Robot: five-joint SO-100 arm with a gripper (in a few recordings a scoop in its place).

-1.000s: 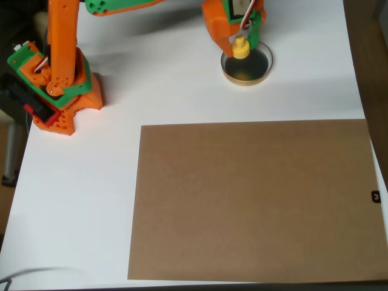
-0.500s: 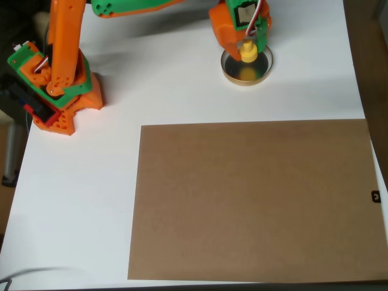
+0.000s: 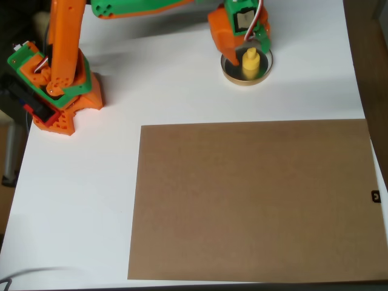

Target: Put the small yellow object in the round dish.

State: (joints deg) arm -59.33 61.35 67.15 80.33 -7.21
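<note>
One brown board point(image 3: 251, 200) covers white table point(image 3: 79, 200).

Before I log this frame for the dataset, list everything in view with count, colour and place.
small yellow object: one, bright yellow, upright over the inside of the round dish, at the end effector's tip; whether it rests on the dish floor cannot be told.
round dish: one, tan rim with dark inside, top of the overhead view, right of centre, on the white table.
brown board: one, flat rectangle, brown, covering the lower right of the table.
white table: one, white, under everything.
small black item: one, black, at the board's right edge; too small to identify.
arm base: one, orange and green, upper left.
end effector: one, orange and green, directly over the dish; partly open.
</note>
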